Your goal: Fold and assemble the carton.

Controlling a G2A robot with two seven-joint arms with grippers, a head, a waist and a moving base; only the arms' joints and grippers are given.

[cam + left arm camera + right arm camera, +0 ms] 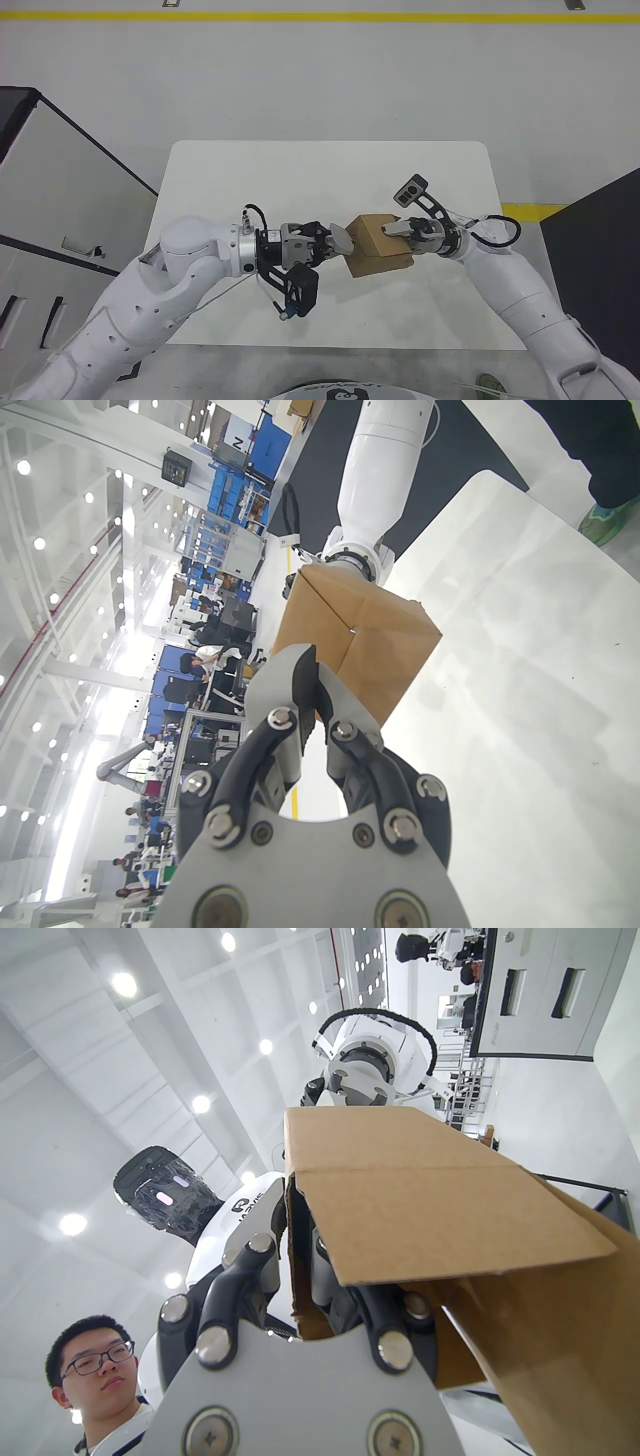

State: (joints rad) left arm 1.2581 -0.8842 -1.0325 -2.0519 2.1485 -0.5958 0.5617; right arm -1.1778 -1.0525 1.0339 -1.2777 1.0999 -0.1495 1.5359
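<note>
Found the brown corrugated cardboard carton [378, 248] over the middle of the white, smooth, round-cornered surface [300, 170], caught between both arms. Could not tell whether resting on it or raised just clear. Found the left tool [338, 240] closed with nothing between the jaws, both fingertips against or close to the carton's closed end. Found the right tool [398, 229] clamped across one wall at the opposite, open end, one jaw outside the box and the other inside. Judged this placing of the tools as bracing, meant to stop the squared-up body skewing or collapsing flat while the remaining flaps get turned in. Read the right tool's grip on a thin edge rather than a broad face as a way of leaving the panels free to hinge.

Noted matte, slightly fibrous kraft board, thin, with raw cut edges and crisp pressed creases. Saw the end facing the left tool already folded shut, its panels meeting along a seam with a small notch at the centre. Saw at the right tool's end one flat rectangular flap [450, 1228] swung outward on its crease, not yet tucked. Judged the assembly roughly half done, with the open end left. Expected the board to buckle under a hard squeeze, and to slide easily on so slick a surface.
</note>
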